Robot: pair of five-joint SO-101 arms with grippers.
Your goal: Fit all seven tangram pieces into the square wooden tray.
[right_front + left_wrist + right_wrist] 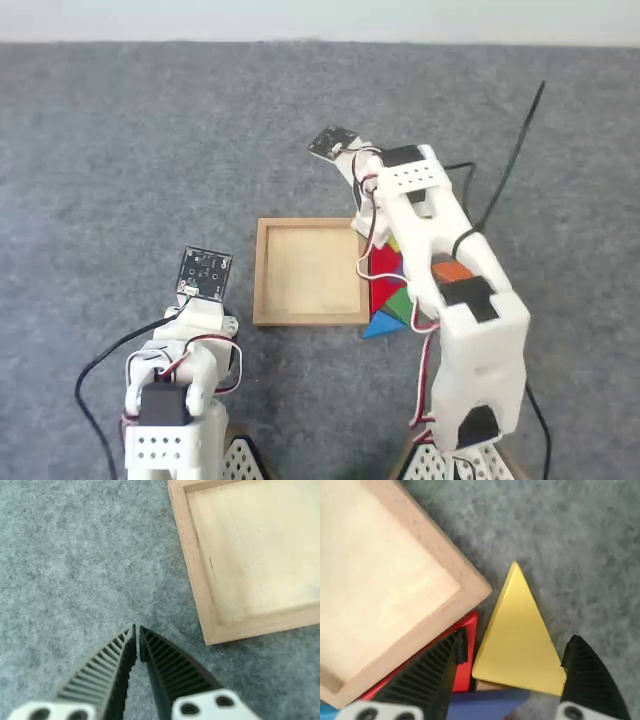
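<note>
The square wooden tray (262, 275) is laid on the grey surface (120, 150). The yellow triangle (515, 615) is found just beside a corner of the tray, outside it, next to the red piece (470, 625). The right tool (517, 640) is spread open around this triangle. The left tool (137, 629) is seen clenched on nothing, near another corner of the tray.

Beside the tray (262, 275), the right arm (480, 330) covers most of the pieces; parts of a red piece (383, 268), green piece (398, 303) and blue piece (385, 325) peek out. Count unclear. Both wrist views crop the tray.
</note>
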